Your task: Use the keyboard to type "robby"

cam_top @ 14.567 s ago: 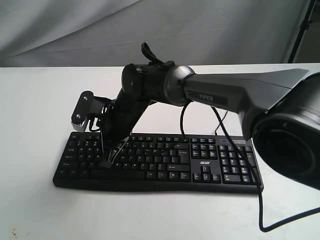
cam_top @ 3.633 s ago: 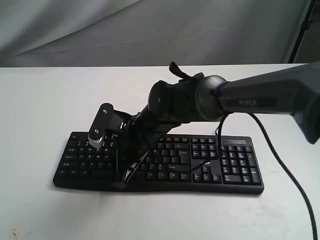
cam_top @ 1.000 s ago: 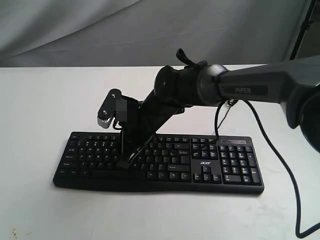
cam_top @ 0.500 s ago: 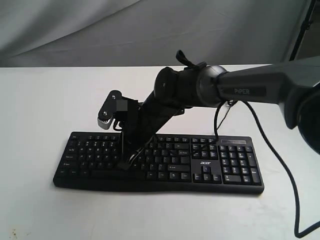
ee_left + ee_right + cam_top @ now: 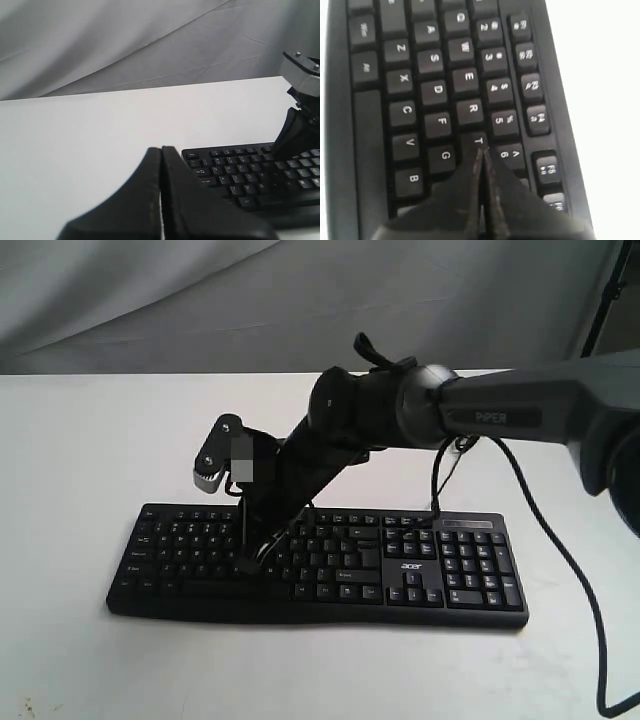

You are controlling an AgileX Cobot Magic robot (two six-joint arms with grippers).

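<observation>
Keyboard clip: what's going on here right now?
The right gripper, shut, points its tips down at the letter keys of the keyboard, beside the T key in the right wrist view. Whether it presses a key is unclear. The left gripper, also shut, hangs over the white table, apart from the keyboard.

Grey-black arm, white "PiPER" lettering, tapered black right pincer
</observation>
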